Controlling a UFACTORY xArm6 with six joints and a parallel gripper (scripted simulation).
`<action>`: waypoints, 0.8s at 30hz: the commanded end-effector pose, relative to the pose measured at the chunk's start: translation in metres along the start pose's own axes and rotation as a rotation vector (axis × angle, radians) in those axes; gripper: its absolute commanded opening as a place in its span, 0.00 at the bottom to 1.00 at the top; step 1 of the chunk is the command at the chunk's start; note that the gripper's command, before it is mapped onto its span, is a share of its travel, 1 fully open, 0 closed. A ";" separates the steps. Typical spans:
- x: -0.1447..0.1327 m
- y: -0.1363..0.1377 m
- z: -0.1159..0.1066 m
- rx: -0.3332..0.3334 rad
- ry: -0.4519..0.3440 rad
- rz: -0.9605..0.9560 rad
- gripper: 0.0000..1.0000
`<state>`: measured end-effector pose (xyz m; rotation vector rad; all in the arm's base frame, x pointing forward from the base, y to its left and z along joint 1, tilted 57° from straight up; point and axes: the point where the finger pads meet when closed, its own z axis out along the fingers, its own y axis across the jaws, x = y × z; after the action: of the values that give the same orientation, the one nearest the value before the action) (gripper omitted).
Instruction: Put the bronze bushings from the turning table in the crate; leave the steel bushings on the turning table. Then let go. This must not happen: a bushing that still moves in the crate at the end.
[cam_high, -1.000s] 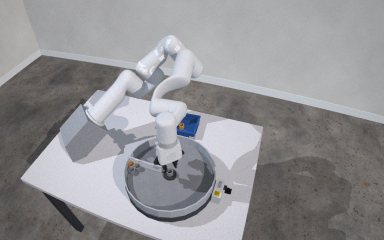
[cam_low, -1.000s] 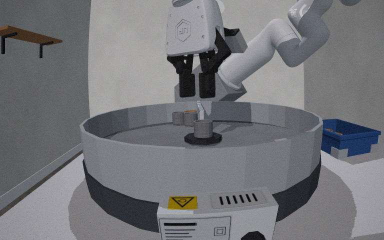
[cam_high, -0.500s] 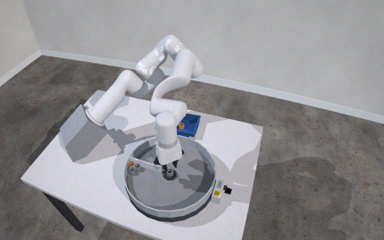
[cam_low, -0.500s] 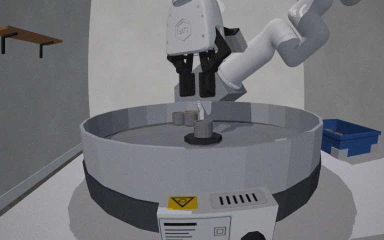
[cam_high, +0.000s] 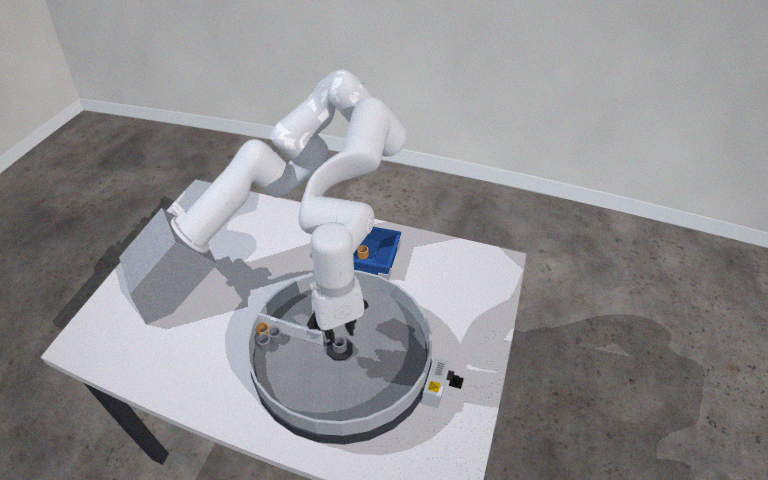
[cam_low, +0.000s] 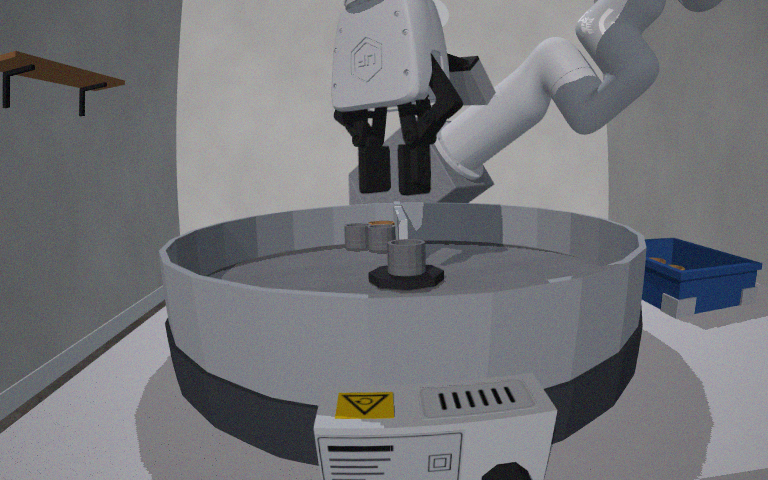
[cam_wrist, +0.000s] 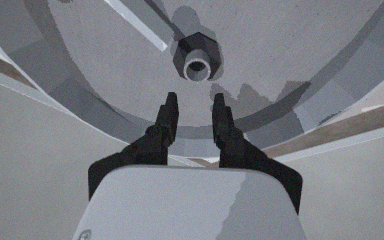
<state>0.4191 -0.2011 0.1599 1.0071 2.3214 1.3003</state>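
Hanging above round grey turning table, hand stands part open, black fingers gripping nothing. Ring-shaped bronze bushing beside smooth steel ones on turning table; another steel on dark faceted hub. Two bronze in blue crate.

Between the earlier pictures and now, no clear change shows in the top or exterior view; any shift of the xArm Gripper above the turning table is too small to tell.
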 end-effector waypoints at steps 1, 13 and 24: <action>-0.001 0.000 -0.001 0.000 -0.003 -0.001 0.41; -0.001 0.000 -0.001 0.001 -0.005 0.002 0.11; 0.017 -0.030 -0.003 0.067 -0.129 0.185 0.11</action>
<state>0.4078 -0.2014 0.1502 1.1338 2.2895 1.2623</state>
